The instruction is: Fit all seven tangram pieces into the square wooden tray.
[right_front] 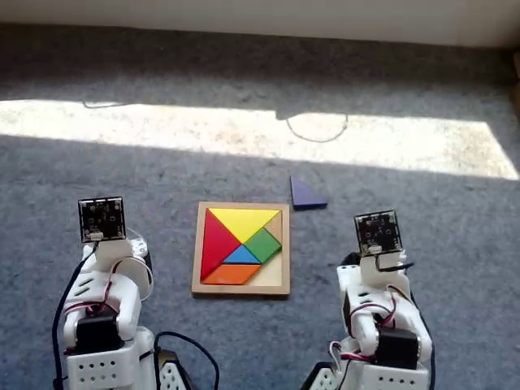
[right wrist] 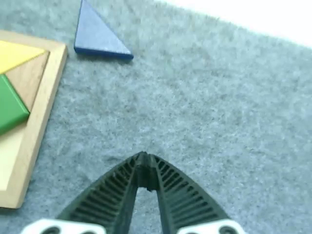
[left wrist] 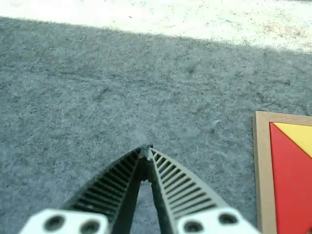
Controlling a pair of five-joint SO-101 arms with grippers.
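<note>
Blue triangle (right wrist: 100, 36) — well beyond right gripper (right wrist: 145, 156), beside tray (right wrist: 39, 112).

tray (right_front: 241, 289) x1 | pcs in tray (right_front: 214, 244) x5 | loose pc (right_front: 305, 195) x1 | claws (left wrist: 147, 148) (right wrist: 143, 157) x2

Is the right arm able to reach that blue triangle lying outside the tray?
Probably yes. The blue triangle lies on open carpet ahead of the right gripper, beside the tray's corner, nothing between them. The shut gripper must open first.
</note>
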